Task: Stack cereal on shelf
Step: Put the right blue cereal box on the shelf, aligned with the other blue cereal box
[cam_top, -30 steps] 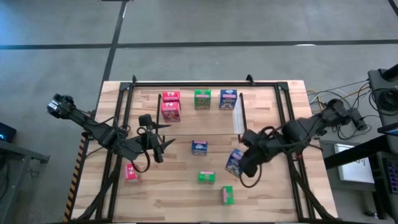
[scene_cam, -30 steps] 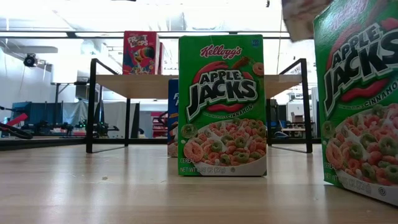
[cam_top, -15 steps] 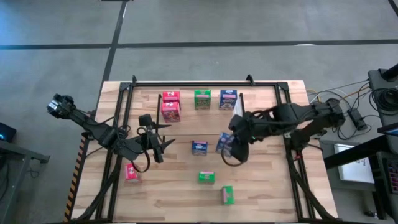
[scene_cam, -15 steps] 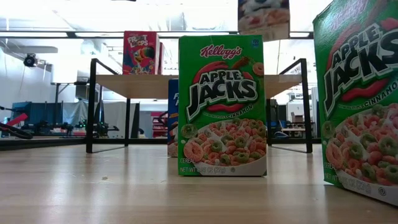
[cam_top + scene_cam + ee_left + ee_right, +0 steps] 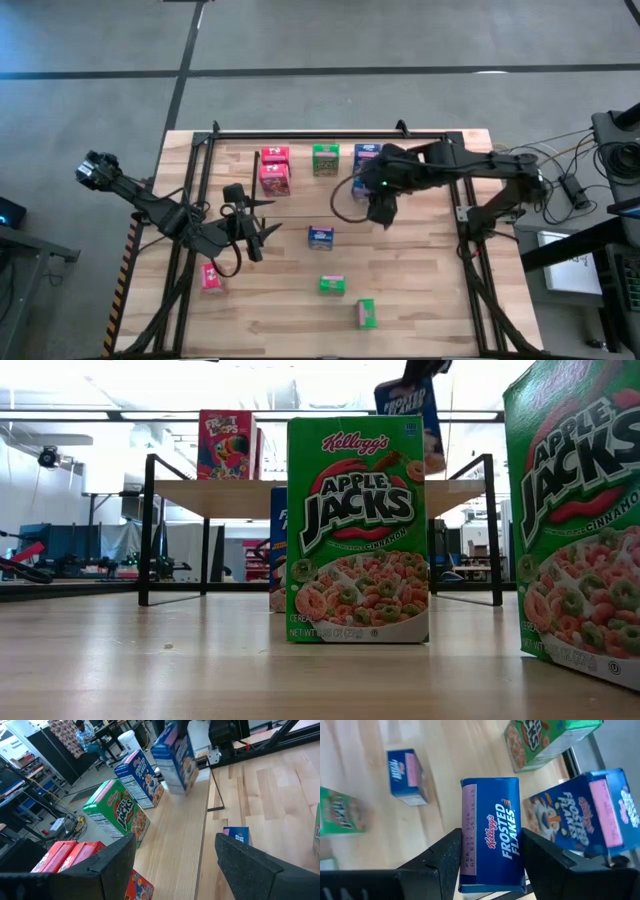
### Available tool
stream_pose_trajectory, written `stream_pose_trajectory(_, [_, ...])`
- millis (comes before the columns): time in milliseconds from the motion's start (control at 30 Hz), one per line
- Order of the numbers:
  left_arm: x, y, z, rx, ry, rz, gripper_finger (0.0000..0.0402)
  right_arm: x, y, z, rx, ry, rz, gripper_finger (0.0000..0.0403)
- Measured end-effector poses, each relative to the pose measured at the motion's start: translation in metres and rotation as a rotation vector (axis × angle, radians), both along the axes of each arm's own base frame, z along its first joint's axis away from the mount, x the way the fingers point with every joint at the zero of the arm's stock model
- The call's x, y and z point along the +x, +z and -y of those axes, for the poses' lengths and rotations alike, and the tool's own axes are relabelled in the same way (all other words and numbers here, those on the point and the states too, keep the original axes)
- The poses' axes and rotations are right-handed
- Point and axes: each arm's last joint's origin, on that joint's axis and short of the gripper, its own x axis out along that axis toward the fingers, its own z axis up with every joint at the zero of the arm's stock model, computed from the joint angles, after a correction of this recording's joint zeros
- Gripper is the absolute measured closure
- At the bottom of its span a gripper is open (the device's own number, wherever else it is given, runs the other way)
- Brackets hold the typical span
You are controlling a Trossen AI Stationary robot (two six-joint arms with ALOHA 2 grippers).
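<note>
From above, nine small cardboard cereal boxes can be counted. Four sit on the low black-wire shelf with its light wood top [image 5: 300, 190]: two red [image 5: 274, 166], one green [image 5: 325, 159] and one blue [image 5: 367, 158]. On the bare wooden table [image 5: 440, 300] stand one blue [image 5: 320, 237], two green [image 5: 332, 285] and one red box [image 5: 211, 277], spaced well apart. The ninth, a blue Frosted Flakes box [image 5: 362, 190], hangs in the right gripper [image 5: 380, 205] over the shelf's right end, just in front of the shelved blue box. The left gripper [image 5: 250, 222] hovers over the shelf's front left, fingers spread, holding nothing.

At table height, the carried box [image 5: 410, 415] shows tilted above the shelf top (its upper end is partly hidden by the gripper).

The left wrist view shows it [image 5: 175, 757] airborne beside the shelved row.

The right wrist view shows both fingers [image 5: 440, 860] clamping its broad faces.
</note>
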Motion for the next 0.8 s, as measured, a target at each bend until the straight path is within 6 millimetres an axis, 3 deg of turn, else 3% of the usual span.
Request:
stream_pose_trajectory(167, [0.000, 0.000, 0.000, -0.007, 0.002, 0.003, 0.0146, 0.010, -0.010, 0.010, -0.036, 0.027, -0.054, 0.0221])
stream_pose_trajectory(500, [0.000, -0.002, 0.000, -0.011, 0.004, 0.002, 0.0146, 0.018, -0.019, 0.012, -0.061, 0.077, -0.103, 0.0218])
stream_pose_trajectory(800, [0.000, -0.002, 0.000, -0.011, 0.004, 0.001, 0.0146, 0.016, -0.016, 0.014, -0.054, 0.059, -0.088, 0.0180])
